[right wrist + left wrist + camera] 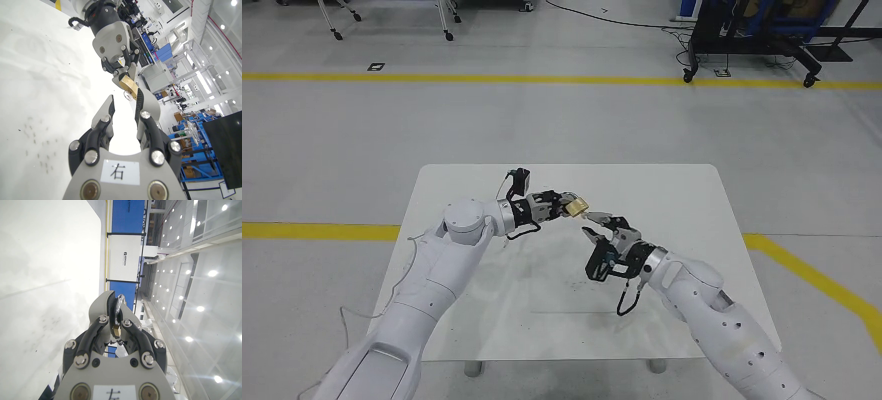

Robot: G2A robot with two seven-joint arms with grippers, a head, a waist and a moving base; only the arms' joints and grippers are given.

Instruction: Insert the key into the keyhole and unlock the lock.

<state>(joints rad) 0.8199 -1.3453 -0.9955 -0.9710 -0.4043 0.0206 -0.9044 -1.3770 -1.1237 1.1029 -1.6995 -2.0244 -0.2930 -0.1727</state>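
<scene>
A brass padlock (pixel 575 207) is held above the white table (pixel 682 200) by my left gripper (pixel 562 207), which is shut on its shackle. The right wrist view shows the lock (pixel 129 84) jutting from the left gripper (pixel 124 74), with a silver key (pixel 129 96) sticking out of its lower end. My right gripper (pixel 125 98) stands open just short of that key, one finger (pixel 140 102) close beside the lock. From the left wrist, brass (pixel 117 331) shows between the closed fingers, and the lock's silver shackle sits at the tips of the left gripper (pixel 115 301). Seen from above, the right gripper (pixel 604 230) lies just right of the lock.
Both arms meet over the middle of the table. Its surface carries only faint scuff marks (pixel 37 140). Yellow floor lines (pixel 542 78) and wheeled frames (pixel 752 45) lie well beyond the table's edges.
</scene>
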